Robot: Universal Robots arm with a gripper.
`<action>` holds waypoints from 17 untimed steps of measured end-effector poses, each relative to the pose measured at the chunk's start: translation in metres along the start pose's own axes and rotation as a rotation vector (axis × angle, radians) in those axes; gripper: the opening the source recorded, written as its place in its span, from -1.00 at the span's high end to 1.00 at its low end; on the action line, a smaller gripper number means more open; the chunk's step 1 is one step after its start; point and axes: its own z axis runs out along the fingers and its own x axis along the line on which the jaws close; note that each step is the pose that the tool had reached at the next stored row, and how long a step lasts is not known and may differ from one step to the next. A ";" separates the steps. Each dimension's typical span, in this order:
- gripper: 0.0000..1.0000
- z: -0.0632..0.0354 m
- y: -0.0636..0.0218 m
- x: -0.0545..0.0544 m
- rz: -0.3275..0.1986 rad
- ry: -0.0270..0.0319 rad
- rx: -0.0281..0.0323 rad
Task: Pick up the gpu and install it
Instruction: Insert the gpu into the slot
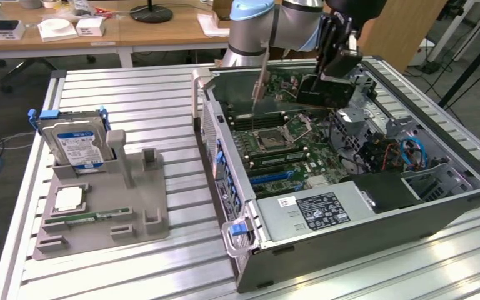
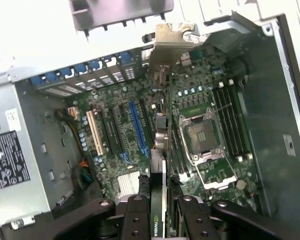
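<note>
A: Lower left of the exterior view, nearest us: what is the grey holder (image 1: 98,231) for?
B: It keeps parts ready for picking: the hard drive (image 1: 73,144) stands upright in it and the memory stick (image 1: 85,219) lies flat.
A: And the case (image 1: 374,231)?
B: It lies on its side with the panel off, so the motherboard (image 1: 277,144) faces up and can be reached from above.
A: Where is the gpu (image 1: 319,90)?
B: Upper middle of the frame, hanging over the board's far end. The gripper (image 1: 336,62) is clamped on it, one finger on each face of the card.
A: Why edge-on?
B: So the connector edge points at the board, I'd judge. From the wrist, the gpu (image 2: 159,170) runs away from the gripper (image 2: 160,212) beside the blue slot (image 2: 136,125), with its silver bracket (image 2: 172,42) towards the rear wall's openings. It looks unseated
</note>
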 end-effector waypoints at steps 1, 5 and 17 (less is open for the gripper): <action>0.47 0.0000 0.0000 0.000 -0.018 0.0009 -0.0003; 0.47 0.0000 0.0000 0.000 -0.051 0.0025 -0.0007; 0.47 0.0000 0.0000 0.000 -0.061 0.0029 -0.0009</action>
